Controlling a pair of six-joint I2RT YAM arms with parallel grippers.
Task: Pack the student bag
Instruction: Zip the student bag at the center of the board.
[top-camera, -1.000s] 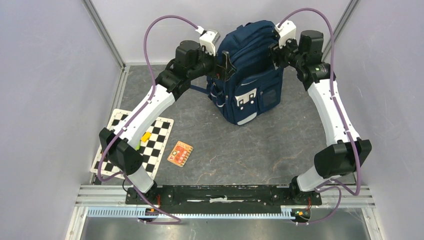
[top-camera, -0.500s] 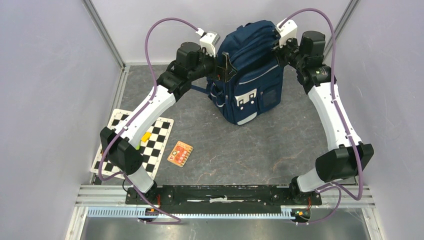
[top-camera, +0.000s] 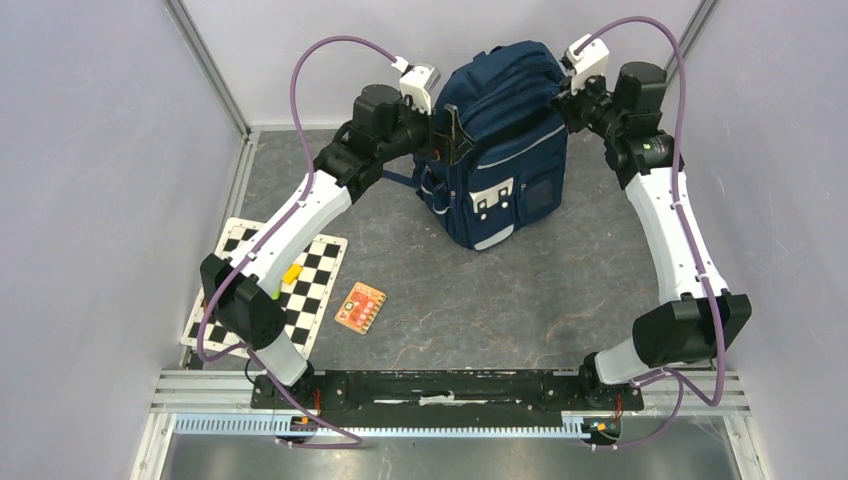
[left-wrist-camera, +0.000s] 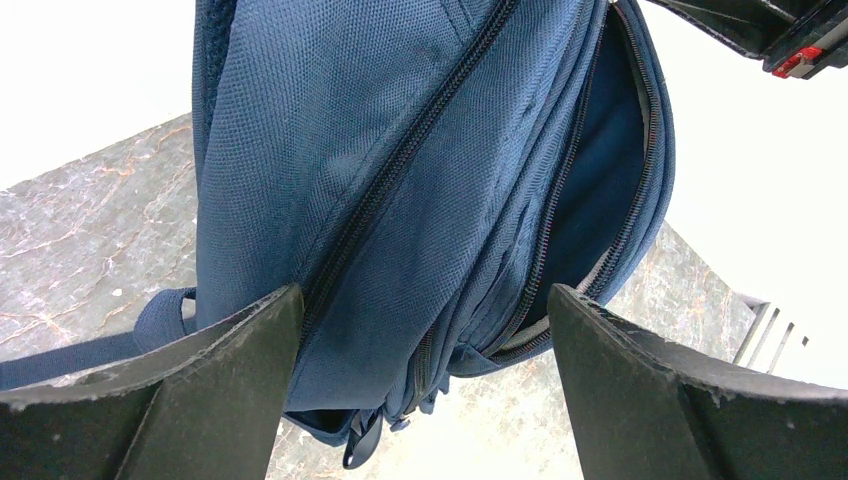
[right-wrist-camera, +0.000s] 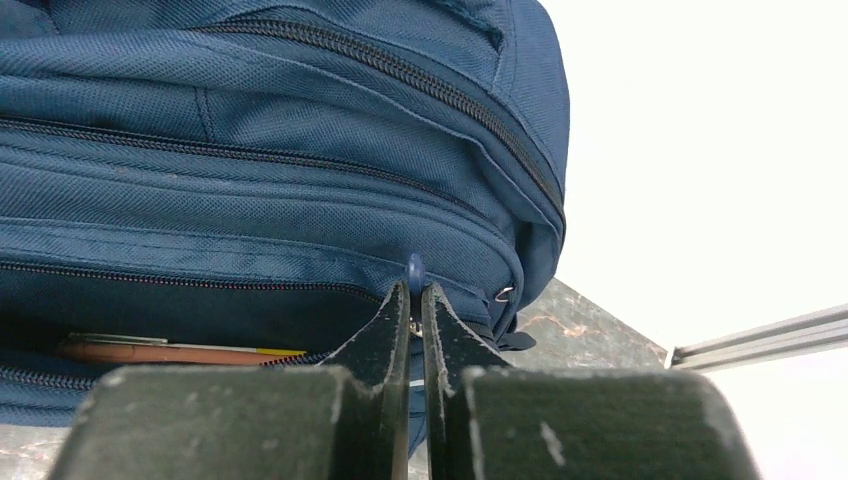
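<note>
The navy student bag (top-camera: 500, 150) stands upright at the back of the table. My left gripper (top-camera: 447, 130) is open at the bag's left side. In the left wrist view its fingers (left-wrist-camera: 225, 350) straddle the bag's (left-wrist-camera: 400, 150) edge, and the right finger stands apart from the fabric. My right gripper (top-camera: 560, 100) is at the bag's upper right corner. In the right wrist view it (right-wrist-camera: 415, 288) is shut on a blue zipper pull (right-wrist-camera: 414, 268) of the bag (right-wrist-camera: 250, 130). A pocket is unzipped there, with a flat orange and yellow item (right-wrist-camera: 170, 351) inside.
A checkerboard sheet (top-camera: 262, 290) lies at the front left with a small yellow block (top-camera: 291, 273) on it. Beside the sheet lies an orange card (top-camera: 361, 306). Walls close in both sides and the back.
My right gripper has shut on the zipper pull and its wrist has shifted slightly to the right. The left arm and the bag have stayed put.
</note>
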